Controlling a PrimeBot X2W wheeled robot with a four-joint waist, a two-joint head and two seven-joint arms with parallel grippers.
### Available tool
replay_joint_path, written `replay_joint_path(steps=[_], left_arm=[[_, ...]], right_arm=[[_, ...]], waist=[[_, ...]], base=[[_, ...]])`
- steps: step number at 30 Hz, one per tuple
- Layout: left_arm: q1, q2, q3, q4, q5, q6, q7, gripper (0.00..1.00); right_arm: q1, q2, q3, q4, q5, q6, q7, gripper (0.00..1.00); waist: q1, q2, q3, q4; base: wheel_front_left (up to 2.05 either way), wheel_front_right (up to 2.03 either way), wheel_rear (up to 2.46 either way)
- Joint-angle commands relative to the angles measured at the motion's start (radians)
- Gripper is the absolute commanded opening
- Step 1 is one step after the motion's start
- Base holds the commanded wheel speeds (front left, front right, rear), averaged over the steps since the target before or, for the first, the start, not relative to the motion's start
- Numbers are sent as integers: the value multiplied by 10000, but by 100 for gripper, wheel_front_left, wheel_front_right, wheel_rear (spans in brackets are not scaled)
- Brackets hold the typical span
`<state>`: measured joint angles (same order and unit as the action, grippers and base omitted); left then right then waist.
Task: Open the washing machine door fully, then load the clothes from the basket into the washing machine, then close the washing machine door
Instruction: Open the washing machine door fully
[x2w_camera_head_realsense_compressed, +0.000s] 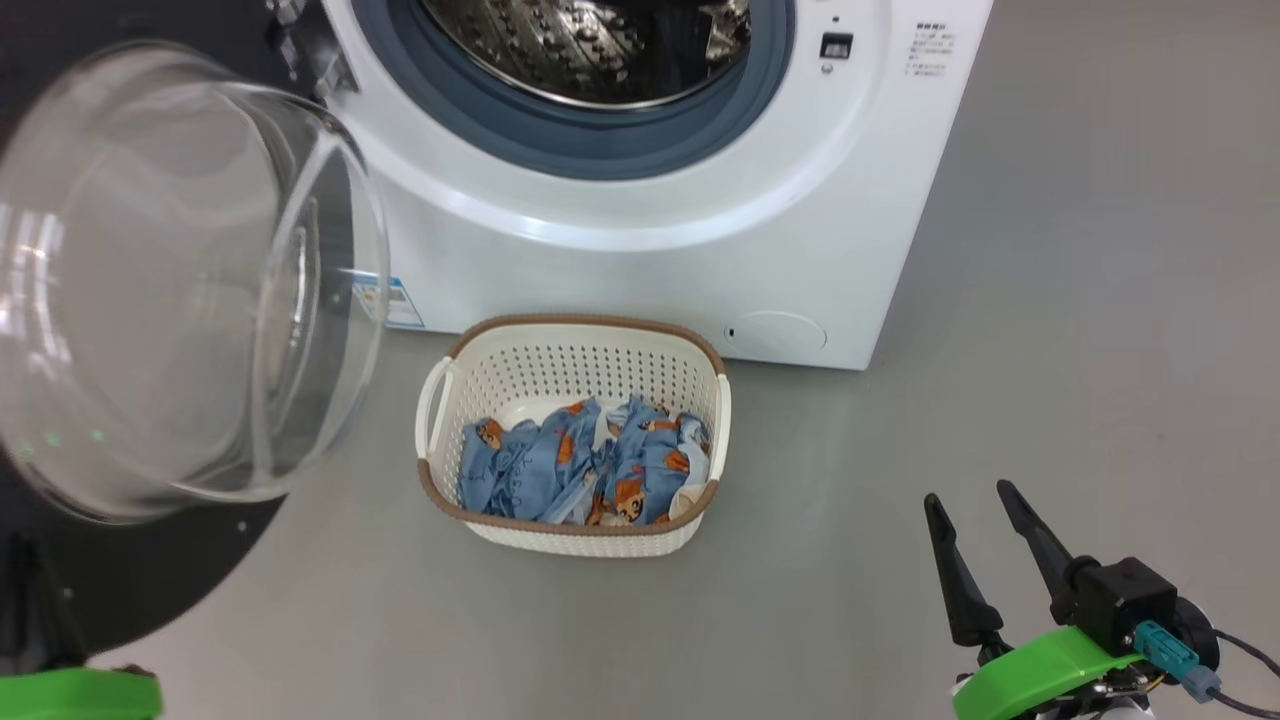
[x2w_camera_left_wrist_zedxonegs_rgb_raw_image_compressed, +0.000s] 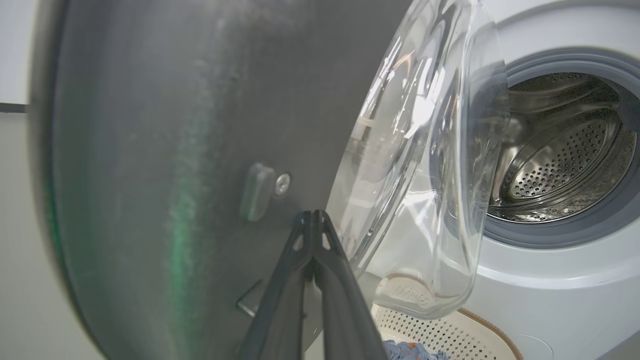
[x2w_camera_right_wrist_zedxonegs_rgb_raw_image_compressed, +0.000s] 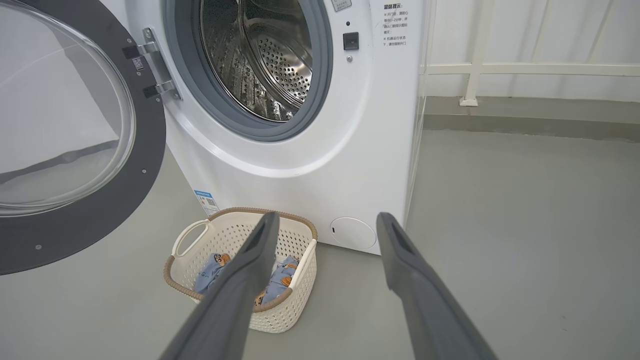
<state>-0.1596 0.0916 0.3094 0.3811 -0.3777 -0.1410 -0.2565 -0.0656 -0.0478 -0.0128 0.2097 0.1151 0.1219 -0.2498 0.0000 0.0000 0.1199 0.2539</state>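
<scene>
Left gripper: fingers pressed together with nothing between them, tips close against the inner black face of the washing machine door; contact cannot be confirmed. The door stands wide open to the left, leaving the opening unobstructed. The basket sits on the floor just in front of the washing machine, its long axis parallel to the machine's front. It holds all the clothes in 1 crumpled heap across its bottom. Drum: no laundry in the part seen. Right gripper: jaws spread wide, empty, well apart from the basket, which lies ahead and to its left. Judgement: the right arm is the free arm with a clear line to the heap, so the first pick falls to it, reaching forward, left and down
</scene>
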Motion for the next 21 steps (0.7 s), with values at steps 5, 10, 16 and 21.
replay_joint_path(steps=[5,10,16,21], left_arm=[[-1013,717,1164,151,-167,103,-53,0],[-1582,1036,1690,567,-269,103,-53,0],[-2223,1543,1981,1186,-262,103,-53,0],[-2650,1882,2207,1728,-300,103,-53,0]], right_arm=[[-496,-24,280,-249,-209,88,-120,100],[-690,-24,331,-249,-317,88,-120,100],[-900,-24,343,-286,-509,88,-113,100],[-1011,-24,337,-345,-587,88,-55,100]], waist=[[0,0,588,-32],[0,0,935,-55],[0,0,1326,-105],[0,0,1529,-171]], base=[[0,0,0],[0,0,0],[0,0,0],[0,0,0]])
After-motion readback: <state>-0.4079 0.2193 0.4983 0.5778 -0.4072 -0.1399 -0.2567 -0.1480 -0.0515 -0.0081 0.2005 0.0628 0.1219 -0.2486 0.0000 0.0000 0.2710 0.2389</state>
